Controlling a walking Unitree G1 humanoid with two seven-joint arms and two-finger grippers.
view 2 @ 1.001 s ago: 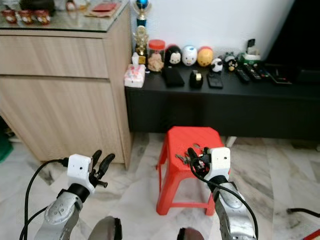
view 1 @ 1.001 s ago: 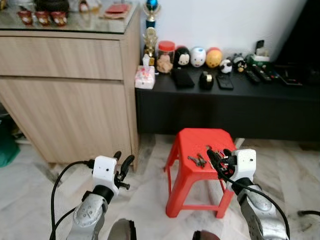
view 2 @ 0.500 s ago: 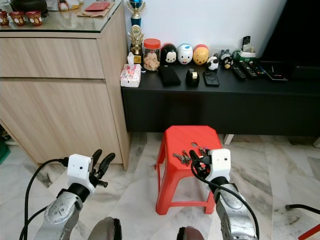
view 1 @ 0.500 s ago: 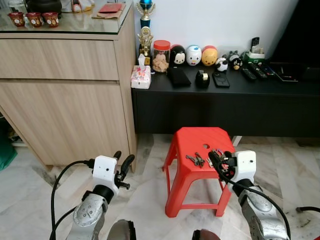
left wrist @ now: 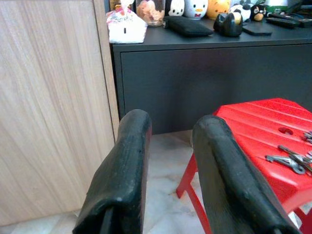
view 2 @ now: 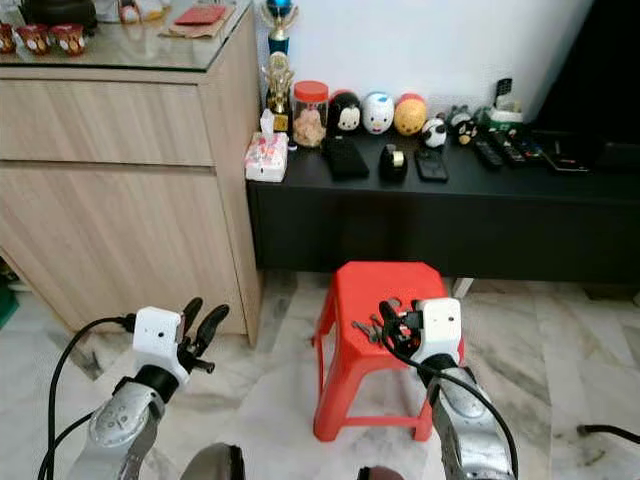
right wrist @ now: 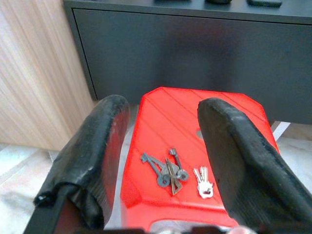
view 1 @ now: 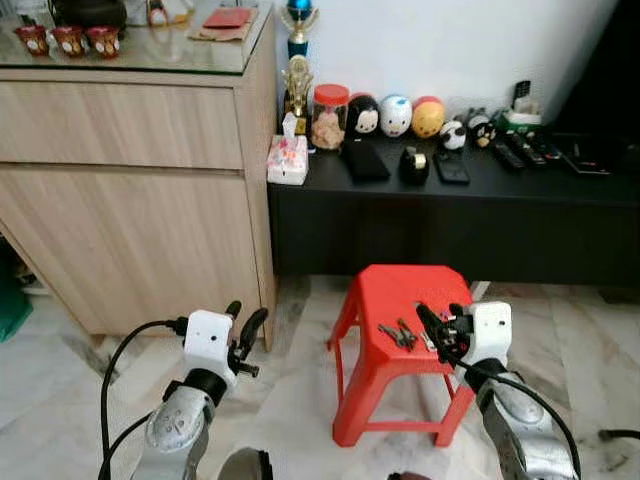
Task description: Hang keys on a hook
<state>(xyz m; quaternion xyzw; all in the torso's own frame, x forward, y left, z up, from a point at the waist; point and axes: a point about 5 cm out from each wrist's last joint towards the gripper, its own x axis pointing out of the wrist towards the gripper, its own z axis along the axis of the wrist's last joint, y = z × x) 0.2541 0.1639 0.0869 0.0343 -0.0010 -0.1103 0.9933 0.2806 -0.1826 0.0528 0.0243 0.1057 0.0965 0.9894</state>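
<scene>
Now the stool (view 1: pixel 400 300) is seen slightly lower than before, the camera having shifted. All three bunches of keys (right wrist: pixel 168 170) lie untouched on its top. The right gripper (right wrist: pixel 161 161) and left gripper (left wrist: pixel 170 170) are held open, the left one over bare floor (view 1: pixel 290 400).

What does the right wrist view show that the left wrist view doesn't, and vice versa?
Right wrist view: the whole top of the red stool from above, with a silver key bunch beside the dark keys.
Left wrist view: the top of the black cabinet, carrying a tissue box, a black pouch and toy figures.
Both: red stool, dark keys, black cabinet front, wooden cabinet, and open fingers, of the right gripper or the left gripper.
</scene>
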